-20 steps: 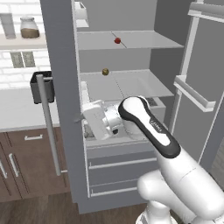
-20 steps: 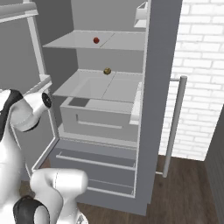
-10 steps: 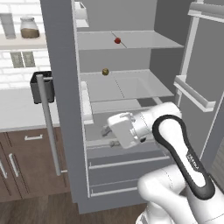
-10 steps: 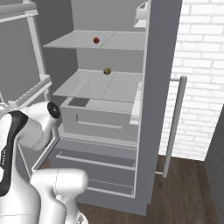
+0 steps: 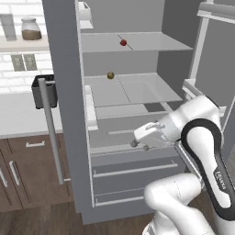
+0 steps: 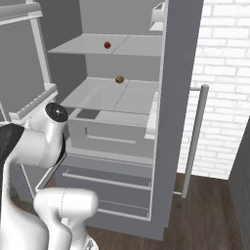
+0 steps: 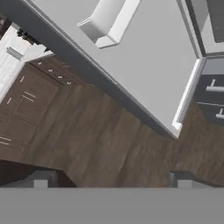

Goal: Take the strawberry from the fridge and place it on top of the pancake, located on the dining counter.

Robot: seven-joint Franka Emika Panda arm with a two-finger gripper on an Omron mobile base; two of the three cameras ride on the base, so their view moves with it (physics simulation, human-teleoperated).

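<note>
The fridge stands with both doors swung wide. A tiny dark-red strawberry rests on its upper glass shelf, and it shows again as the strawberry in the right base view. My gripper hangs open and empty in front of the fridge's drawers, well below the strawberry and slightly right of it. It points down and to the left. In the hand view my gripper shows two tips spread far apart over the wooden floor and the edge of a fridge door. The pancake and the dining counter are out of view.
A small brownish-olive ball lies on the middle shelf. The left door's long bar handle juts out beside brown cabinets and a black toaster. The right door stands close to my arm. A brick wall is on the right.
My hand has swung right and slightly down, away from the fridge's crisper drawer front. It stays open. The strawberry and the ball have not moved.
</note>
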